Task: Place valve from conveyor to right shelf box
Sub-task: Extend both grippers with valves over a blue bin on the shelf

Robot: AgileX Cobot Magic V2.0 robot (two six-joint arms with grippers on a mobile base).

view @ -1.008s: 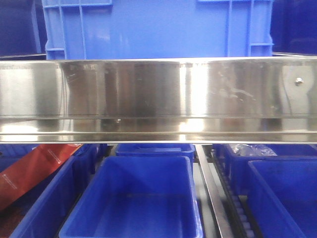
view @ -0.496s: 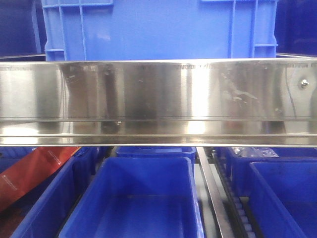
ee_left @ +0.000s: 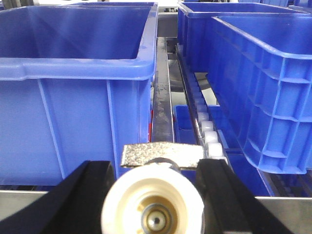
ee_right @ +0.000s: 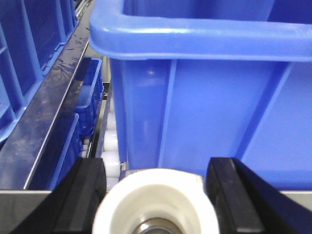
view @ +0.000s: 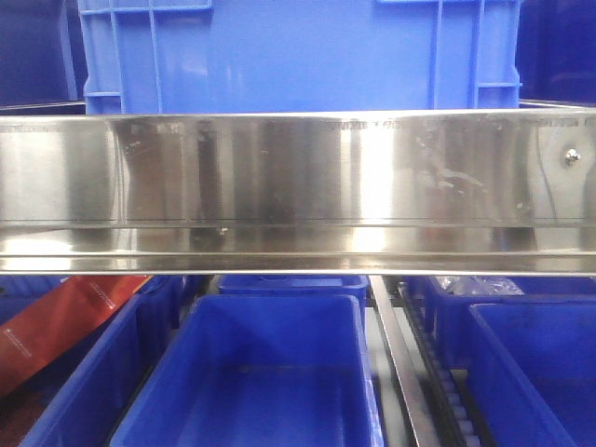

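My left gripper is shut on a valve with a cream round cap and a speckled silver handle, held between the black fingers. It faces the gap between a large blue box and the blue boxes on the right. My right gripper is shut on a second valve with a white cap, close in front of the wall of a blue shelf box. The conveyor is out of view. Neither gripper shows in the front view.
A steel shelf beam crosses the front view, with a blue crate above it. Below it are open blue boxes, a red strip and bagged parts. White roller tracks and steel rails run between the boxes.
The front view shifted slightly between the first two frames, the shelf beam sliding a little right and down in the picture. Since then it has held still.
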